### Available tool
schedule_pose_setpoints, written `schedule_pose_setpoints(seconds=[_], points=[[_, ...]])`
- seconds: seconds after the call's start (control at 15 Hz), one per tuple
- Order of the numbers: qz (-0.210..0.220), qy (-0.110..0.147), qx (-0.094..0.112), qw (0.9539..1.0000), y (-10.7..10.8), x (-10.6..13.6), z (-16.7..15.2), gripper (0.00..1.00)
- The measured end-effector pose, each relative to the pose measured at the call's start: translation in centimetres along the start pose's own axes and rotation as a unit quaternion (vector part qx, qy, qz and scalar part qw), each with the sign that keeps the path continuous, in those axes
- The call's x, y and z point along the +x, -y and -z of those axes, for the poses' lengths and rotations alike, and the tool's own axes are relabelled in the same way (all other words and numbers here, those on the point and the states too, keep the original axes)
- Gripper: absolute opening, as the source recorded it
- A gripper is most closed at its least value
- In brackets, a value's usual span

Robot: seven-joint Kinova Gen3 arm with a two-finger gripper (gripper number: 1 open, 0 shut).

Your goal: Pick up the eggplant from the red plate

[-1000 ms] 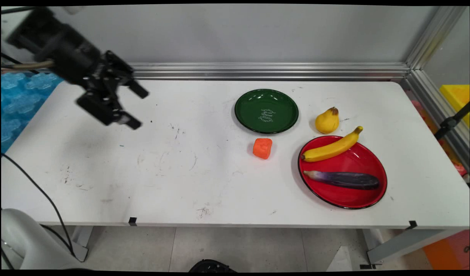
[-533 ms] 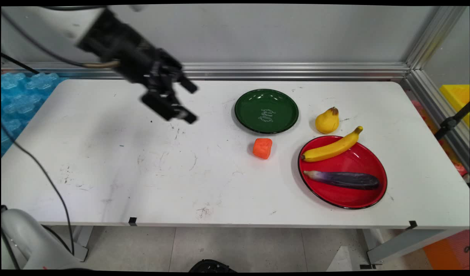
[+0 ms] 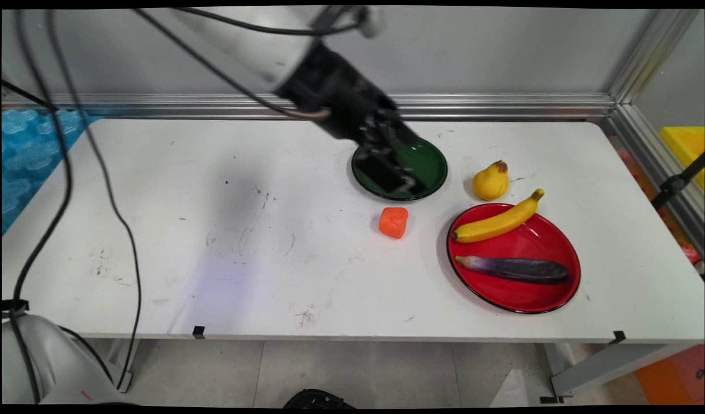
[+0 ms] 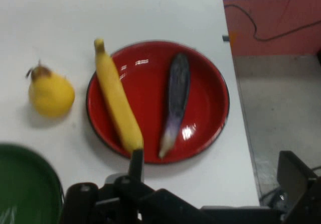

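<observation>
Gripper (image 3: 399,172) is over the green plate (image 3: 430,158), above the table (image 3: 214,230); it's open, and nothing visible in it. Orange carrot piece (image 3: 394,222) lies on the table just below the plate. Yellow pear (image 3: 491,181) sits beside a red plate (image 3: 519,296) holding a banana (image 3: 498,221) and an eggplant (image 3: 516,269).

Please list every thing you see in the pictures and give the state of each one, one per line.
Black two-finger end effector: open, holding nothing, above the green plate.
Round green plate: empty, upright.
Round red plate: holds the banana and the eggplant.
Yellow banana: lying on the red plate, tip over the rim.
Purple eggplant: lying on the red plate.
Yellow pear: on the table.
Orange chunk: on the table.
</observation>
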Motion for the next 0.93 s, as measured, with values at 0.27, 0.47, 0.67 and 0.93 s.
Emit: schedule_pose_setpoints(seconds=[0.27,0.47,0.67,0.93], points=[[-0.016,0.008,0.006,0.9998,1.0,2.3,-6.2,1.0],[-0.028,0.023,0.007,0.9993,1.5,3.4,-10.8,1.0],[-0.041,0.04,0.003,0.9984,1.8,4.1,-15.1,1.0],[-0.059,0.061,-0.008,0.9964,1.9,4.3,-19.6,1.0]])
